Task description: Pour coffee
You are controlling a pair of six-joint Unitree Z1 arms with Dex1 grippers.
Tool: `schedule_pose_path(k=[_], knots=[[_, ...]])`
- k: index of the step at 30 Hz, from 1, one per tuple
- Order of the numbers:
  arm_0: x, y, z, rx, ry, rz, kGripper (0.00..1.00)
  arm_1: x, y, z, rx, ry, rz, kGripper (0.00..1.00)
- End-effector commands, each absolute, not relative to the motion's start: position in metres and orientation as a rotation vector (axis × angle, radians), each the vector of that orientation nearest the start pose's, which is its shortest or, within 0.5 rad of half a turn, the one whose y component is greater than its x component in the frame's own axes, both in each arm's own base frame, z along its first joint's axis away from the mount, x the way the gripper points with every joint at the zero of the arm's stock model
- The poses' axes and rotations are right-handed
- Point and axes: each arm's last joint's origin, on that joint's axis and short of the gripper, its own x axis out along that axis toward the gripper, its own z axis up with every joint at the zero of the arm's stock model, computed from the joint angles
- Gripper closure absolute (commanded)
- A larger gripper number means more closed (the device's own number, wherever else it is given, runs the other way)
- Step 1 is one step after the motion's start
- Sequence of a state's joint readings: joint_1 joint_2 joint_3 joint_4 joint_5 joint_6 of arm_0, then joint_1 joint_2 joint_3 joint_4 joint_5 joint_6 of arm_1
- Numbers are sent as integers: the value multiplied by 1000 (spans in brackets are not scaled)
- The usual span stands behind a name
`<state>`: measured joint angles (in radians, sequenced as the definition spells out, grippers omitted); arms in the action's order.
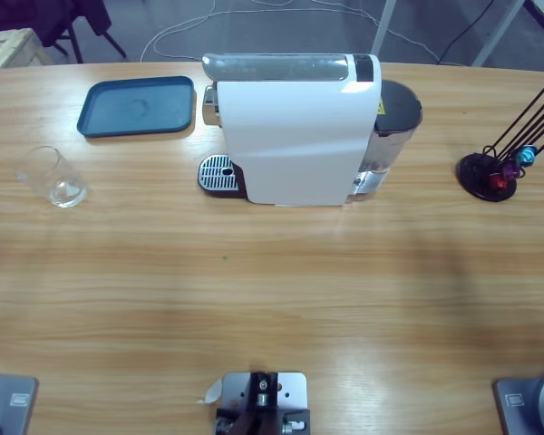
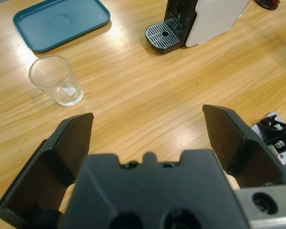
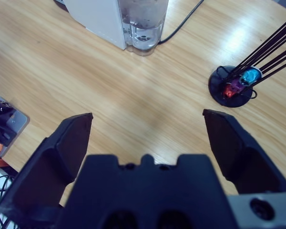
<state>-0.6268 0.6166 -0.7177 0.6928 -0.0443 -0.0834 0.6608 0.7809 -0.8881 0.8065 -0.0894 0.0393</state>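
The glass (image 1: pixel 53 178) is seen upright on the table (image 1: pixel 272 290), left of the coffee machine (image 1: pixel 295 127); both grippers (image 2: pixel 148 129) (image 3: pixel 148 131) are held wide apart, empty

Left gripper (image 2: pixel 148 138), jaws spread wide, hovers over the desk (image 2: pixel 148 81); beyond sit a glass (image 2: pixel 56 80), blue tray (image 2: pixel 61 21) and coffee machine (image 2: pixel 200 21).
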Motion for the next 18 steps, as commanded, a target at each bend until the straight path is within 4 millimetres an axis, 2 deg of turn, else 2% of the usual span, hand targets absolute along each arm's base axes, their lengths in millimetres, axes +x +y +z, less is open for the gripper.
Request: schedule_pose_path(k=[1, 10, 14, 18], knots=[[21, -18, 309, 84, 646, -623, 0, 41, 28, 344, -231, 680, 561, 0], [21, -19, 312, 58, 644, -618, 0, 41, 28, 344, -230, 679, 563, 0], [26, -22, 328, 53, 635, -618, 0, 38, 26, 344, -226, 667, 562, 0], [53, -42, 358, 55, 650, -616, 0, 37, 25, 344, -223, 661, 561, 0]])
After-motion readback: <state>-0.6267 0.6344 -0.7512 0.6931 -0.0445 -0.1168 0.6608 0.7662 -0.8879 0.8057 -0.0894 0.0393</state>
